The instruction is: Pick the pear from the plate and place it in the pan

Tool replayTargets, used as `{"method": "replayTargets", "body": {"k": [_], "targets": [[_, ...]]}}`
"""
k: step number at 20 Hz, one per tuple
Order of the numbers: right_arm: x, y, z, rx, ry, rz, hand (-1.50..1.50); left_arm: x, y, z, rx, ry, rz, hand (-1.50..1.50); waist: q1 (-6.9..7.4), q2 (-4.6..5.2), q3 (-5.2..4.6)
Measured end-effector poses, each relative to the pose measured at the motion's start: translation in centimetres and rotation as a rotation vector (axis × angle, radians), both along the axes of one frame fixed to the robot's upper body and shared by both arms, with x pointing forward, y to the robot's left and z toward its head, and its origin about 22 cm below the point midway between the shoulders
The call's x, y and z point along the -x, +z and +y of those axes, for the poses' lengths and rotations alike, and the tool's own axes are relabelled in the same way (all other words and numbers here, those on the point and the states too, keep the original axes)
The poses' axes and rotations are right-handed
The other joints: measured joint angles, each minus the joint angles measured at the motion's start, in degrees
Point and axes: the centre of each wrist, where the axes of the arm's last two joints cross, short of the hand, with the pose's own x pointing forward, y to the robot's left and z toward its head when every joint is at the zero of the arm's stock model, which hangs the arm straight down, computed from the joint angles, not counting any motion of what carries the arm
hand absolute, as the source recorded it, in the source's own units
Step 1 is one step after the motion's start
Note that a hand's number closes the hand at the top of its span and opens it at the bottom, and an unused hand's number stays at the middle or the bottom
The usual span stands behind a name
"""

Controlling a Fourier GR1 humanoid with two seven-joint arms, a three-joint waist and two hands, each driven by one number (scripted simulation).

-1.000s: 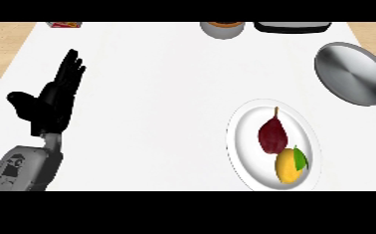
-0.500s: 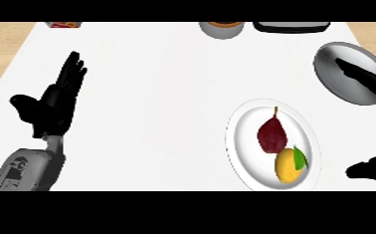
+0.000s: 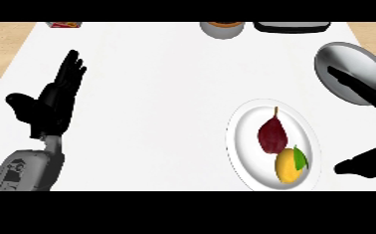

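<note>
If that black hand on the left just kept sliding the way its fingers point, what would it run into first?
Probably nothing nearby. The left hand rests open, fingers aimed up and slightly right across bare counter. The line seems to pass right of the red item at the far edge, though depth is hard to judge.

A dark red pear (image 3: 272, 135) lies stem-up on the white plate (image 3: 244, 148) at lower right, while the grey pan (image 3: 345, 77) sits at the right edge.
</note>
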Motion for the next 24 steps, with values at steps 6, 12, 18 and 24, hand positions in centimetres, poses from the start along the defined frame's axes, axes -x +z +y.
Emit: {"method": "replayTargets", "body": {"k": [6,12,18,24], "targets": [[-2.1,-1.9,0.8,0.039,0.018,0.058,-1.5,-0.3,-1.1,-0.3,0.007,-0.002,-0.004,0.0,0.14,0.07,-0.01],[-2.6,-3.7,1.5,0.058,0.08,0.101,-1.5,-0.4,-1.1,0.0,0.002,0.004,-0.005,0.0,0.05,0.04,0.01],[-2.8,-4.4,3.1,0.103,0.099,0.116,-1.5,-0.5,-0.7,0.6,-0.004,0.003,-0.003,0.0,0.01,0.01,0.0],[-3.6,-5.2,4.4,0.232,0.097,0.153,-1.5,-0.7,-0.5,0.1,0.001,0.002,-0.005,0.0,0.1,0.03,0.0]]}}
